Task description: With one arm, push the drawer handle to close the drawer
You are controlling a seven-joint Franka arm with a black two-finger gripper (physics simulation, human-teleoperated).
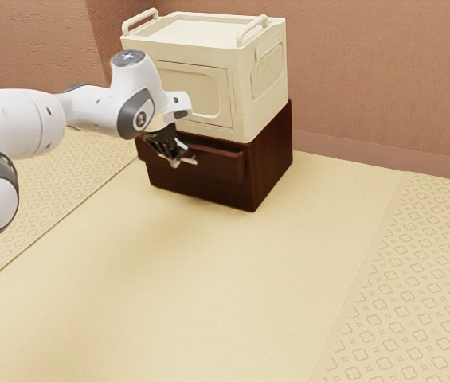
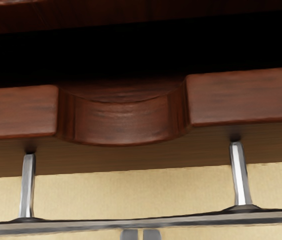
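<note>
at the exterior view's left of the drawer, the gripper looks closed or nearly so, holding nothing. the handle is on the drawer's front; whether they touch, i can't tell. a slow, level push near mid-handle, square to the drawer, should keep it from skewing. behind the drawer's front, the cabinet gives the stop: ease off there.

Cream box with 2 top rails, brownish-pink wall, pale patterned surface.
</note>
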